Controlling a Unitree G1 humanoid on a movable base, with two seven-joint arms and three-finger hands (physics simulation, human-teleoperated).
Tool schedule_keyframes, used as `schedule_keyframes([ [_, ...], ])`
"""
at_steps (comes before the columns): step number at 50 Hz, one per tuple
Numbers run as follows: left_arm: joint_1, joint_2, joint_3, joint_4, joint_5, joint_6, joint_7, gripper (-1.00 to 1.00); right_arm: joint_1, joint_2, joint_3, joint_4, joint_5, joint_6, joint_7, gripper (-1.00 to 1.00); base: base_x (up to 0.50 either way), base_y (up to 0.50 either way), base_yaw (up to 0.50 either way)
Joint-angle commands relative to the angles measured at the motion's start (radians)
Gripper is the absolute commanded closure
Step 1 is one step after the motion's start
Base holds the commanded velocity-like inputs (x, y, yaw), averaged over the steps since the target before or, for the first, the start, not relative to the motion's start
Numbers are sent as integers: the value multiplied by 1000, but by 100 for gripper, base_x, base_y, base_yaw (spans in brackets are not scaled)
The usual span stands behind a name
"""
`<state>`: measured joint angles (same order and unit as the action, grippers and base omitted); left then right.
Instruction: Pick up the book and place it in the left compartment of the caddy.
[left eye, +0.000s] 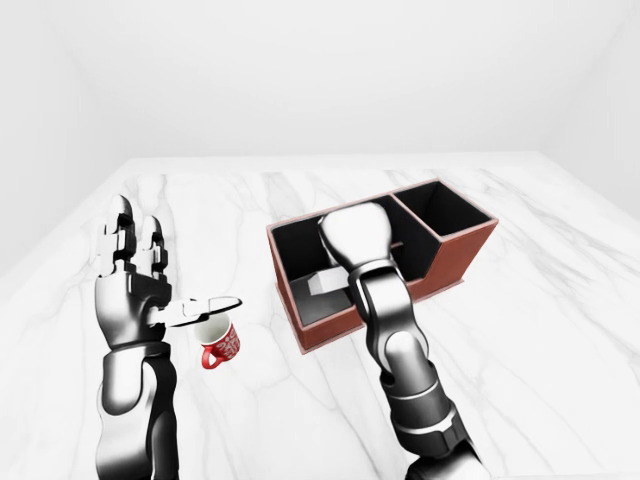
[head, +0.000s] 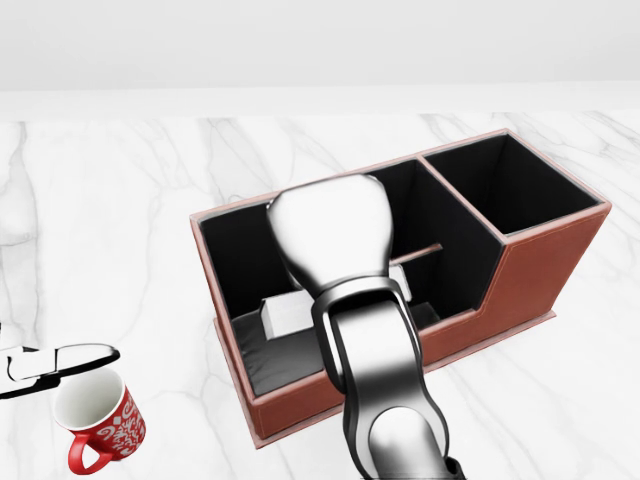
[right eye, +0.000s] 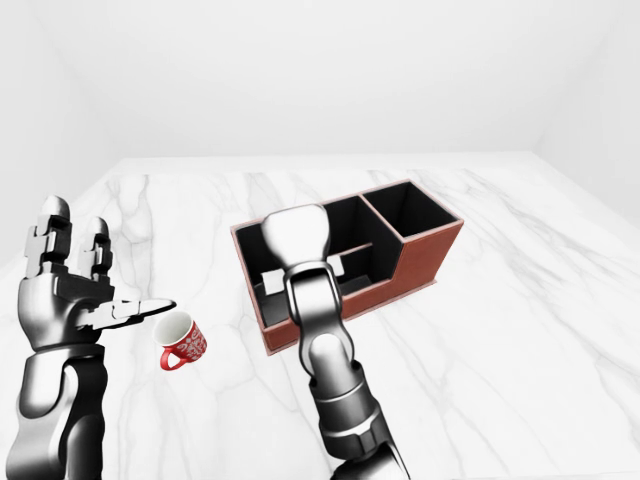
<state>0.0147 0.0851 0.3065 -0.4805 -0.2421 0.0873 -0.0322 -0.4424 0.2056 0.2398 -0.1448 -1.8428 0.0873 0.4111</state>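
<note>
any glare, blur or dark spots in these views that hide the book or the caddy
Head view: sharp, no blur; a bright highlight glares on the right hand, which covers most of the book; the caddy interior is near black, with little detail. Left-eye view: even, soft light, faint shadows on the marble table. Right-eye view: the same, with the left hand crisp.

Head view close, steep above caddy (head: 520, 270); eye views wider, shared.
</note>
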Motion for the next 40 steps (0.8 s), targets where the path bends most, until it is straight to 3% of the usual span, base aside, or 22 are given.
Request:
schedule_keyframes([
  [1, -5, 4, 5, 9, -5, 0, 0, -100, -44, -5, -7, 115, 25, 0, -97, 100, 0, 0, 0],
  [29, -5, 8, 14, 5, -15, 0, 2, -100, -55, 6, 6, 200, 45, 0, -151, 100, 0, 0, 0],
  [40, -6, 10, 20, 10, -19, 0, 1, -100, -77, 1, -2, 291, 75, 0, -220, 100, 0, 0, 0],
])
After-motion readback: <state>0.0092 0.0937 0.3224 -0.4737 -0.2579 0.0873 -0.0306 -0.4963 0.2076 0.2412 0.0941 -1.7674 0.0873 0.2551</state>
